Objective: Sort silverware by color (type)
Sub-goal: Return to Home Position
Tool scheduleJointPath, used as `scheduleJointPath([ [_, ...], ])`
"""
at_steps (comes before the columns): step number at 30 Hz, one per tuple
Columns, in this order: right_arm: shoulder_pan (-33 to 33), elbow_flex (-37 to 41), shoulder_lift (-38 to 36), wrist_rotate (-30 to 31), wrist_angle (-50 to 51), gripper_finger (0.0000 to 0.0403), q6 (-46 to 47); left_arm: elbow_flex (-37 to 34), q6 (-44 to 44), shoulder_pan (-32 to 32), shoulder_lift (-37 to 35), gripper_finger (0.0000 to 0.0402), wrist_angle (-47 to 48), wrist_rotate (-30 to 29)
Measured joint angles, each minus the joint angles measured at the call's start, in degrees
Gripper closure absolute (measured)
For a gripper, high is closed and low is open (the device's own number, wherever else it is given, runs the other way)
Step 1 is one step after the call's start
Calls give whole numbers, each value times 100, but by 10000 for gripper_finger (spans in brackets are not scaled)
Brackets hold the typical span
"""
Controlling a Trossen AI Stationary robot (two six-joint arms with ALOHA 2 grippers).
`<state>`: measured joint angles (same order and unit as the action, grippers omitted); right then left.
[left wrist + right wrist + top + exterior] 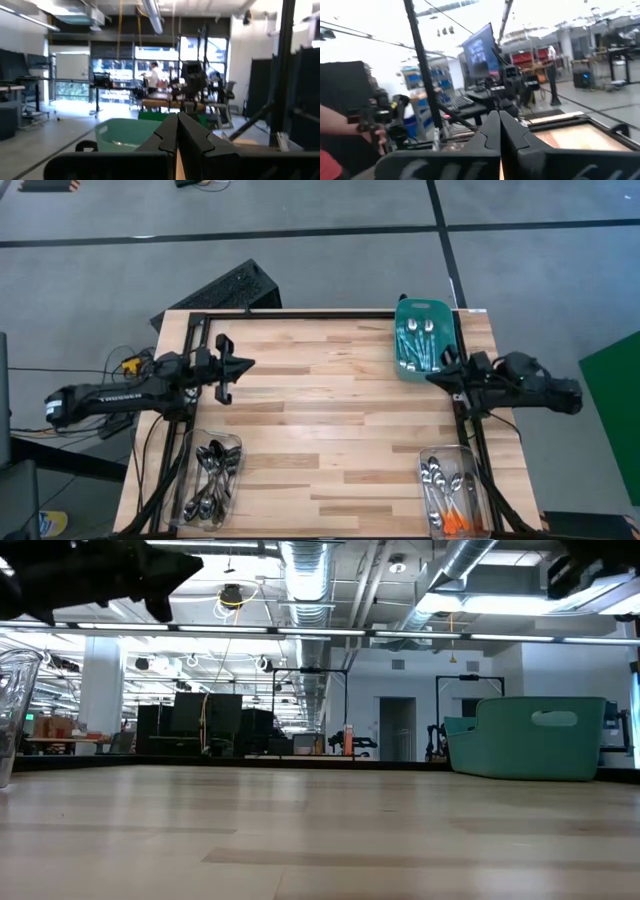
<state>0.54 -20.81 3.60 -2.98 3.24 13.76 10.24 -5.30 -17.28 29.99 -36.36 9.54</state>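
Silverware lies in three containers. Spoons sit in the teal tub at the far right. Dark-handled spoons fill a clear bin at the near left. Spoons, some with orange handles, lie in a clear bin at the near right. My left gripper hovers shut over the table's left side, its fingers pointing toward the right edge. My right gripper hovers shut just near of the tub, its fingers pointing toward the left edge. Neither holds anything.
A black frame runs along the table's far and side edges. A dark keyboard-like object lies beyond the far left corner. A person's red sleeve shows beyond the table in the right wrist view. Bare wood lies between the arms.
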Motion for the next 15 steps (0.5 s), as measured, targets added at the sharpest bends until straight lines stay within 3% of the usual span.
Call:
scheduleJointPath([
  [3,-168,478,-356,-2,-309,394,-7,-320,-156,0,-145,402,-369,-102],
  [15,-789,1330,-270,209,-699,394,-53,-943,-149,-30,-777,401,-153,-136],
])
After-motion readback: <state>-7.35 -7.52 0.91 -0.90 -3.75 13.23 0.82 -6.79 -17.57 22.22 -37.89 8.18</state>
